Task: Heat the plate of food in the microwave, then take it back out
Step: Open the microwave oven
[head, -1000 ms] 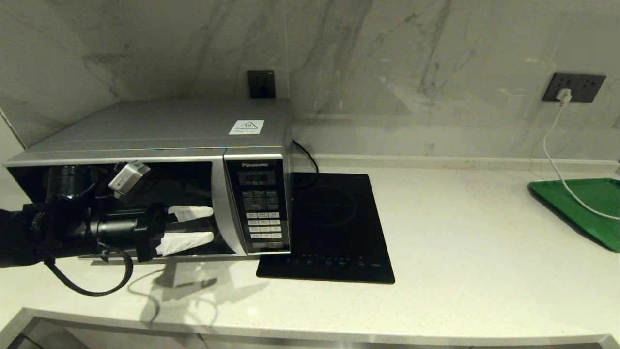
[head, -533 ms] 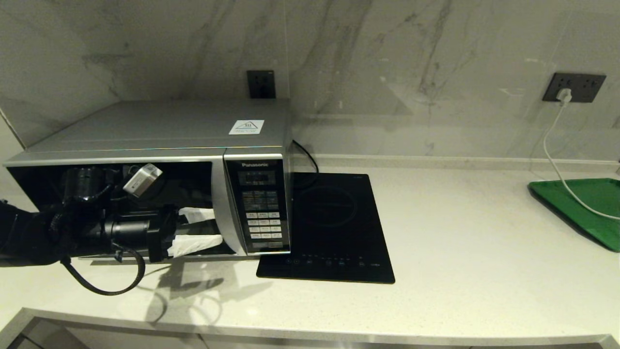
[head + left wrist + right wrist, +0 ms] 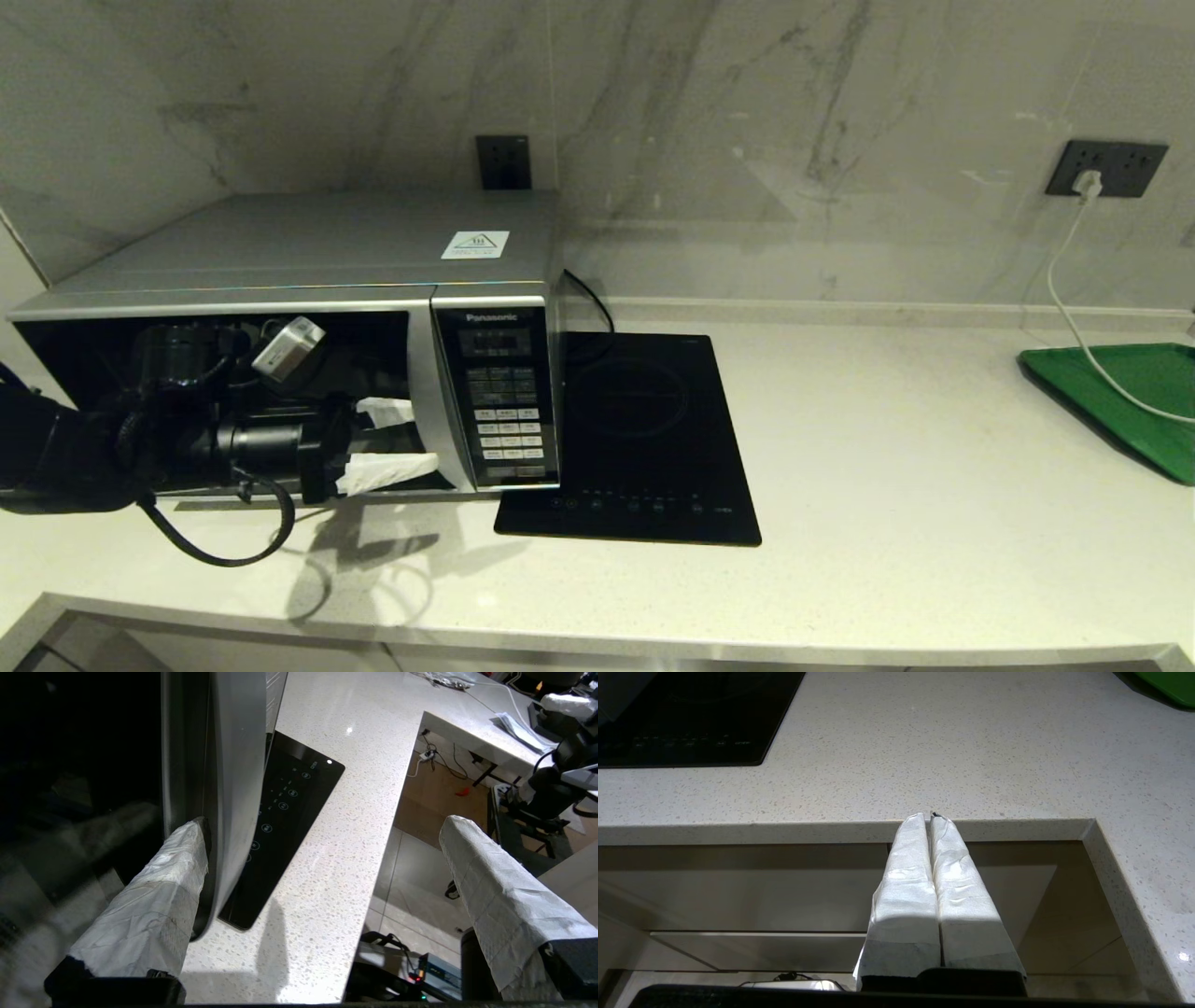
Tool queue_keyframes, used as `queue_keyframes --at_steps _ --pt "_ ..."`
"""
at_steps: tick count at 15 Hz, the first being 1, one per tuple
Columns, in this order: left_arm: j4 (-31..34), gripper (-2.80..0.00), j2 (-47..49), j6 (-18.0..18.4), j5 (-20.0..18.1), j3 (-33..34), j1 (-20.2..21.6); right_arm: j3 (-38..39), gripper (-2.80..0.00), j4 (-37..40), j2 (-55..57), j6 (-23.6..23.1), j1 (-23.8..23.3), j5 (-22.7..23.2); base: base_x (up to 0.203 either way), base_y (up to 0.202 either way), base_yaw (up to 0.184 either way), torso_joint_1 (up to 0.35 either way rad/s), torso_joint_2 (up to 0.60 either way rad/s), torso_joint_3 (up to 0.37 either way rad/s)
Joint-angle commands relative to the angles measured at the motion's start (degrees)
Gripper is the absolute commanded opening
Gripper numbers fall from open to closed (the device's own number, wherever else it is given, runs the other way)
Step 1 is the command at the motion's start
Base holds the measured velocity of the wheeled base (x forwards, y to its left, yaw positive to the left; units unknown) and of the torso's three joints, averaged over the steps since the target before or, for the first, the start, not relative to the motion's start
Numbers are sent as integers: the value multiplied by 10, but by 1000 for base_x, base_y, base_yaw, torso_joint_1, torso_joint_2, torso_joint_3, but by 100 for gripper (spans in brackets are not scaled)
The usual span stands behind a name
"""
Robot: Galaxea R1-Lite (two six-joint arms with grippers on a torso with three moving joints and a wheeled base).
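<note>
Microwave [image 3: 280,280] fills the left of the head view, its dark door behind the left gripper [image 3: 392,437], whose two white-wrapped fingers stand spread wide, holding nothing, tips pointing toward the button panel [image 3: 505,397]; the hob [image 3: 644,439] lies past that, and no plate shows. Left wrist view: one finger [image 3: 154,896] touches the door's silver edge [image 3: 233,788], the other hangs free over the counter [image 3: 327,868]. Right wrist view: the right gripper [image 3: 931,817] is pressed closed, empty, parked before the counter's front edge.

The head view looks forward and down over the worktop [image 3: 887,485] from farther back. The left wrist view sits close against the microwave [image 3: 233,765]; the right looks down from above the worktop edge. All share the hob [image 3: 644,439].
</note>
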Motion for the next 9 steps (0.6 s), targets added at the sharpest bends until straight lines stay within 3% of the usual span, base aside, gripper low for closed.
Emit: queue_keyframes --at_steps 1,9 --pt "-18 0 17 3 -6 2 -2 0 -280 1 1 0 0 0 0 0 0 0 0 0" --pt "-20 0 12 4 -30 5 -14 0 -280 1 1 0 0 0 0 0 0 0 0 0"
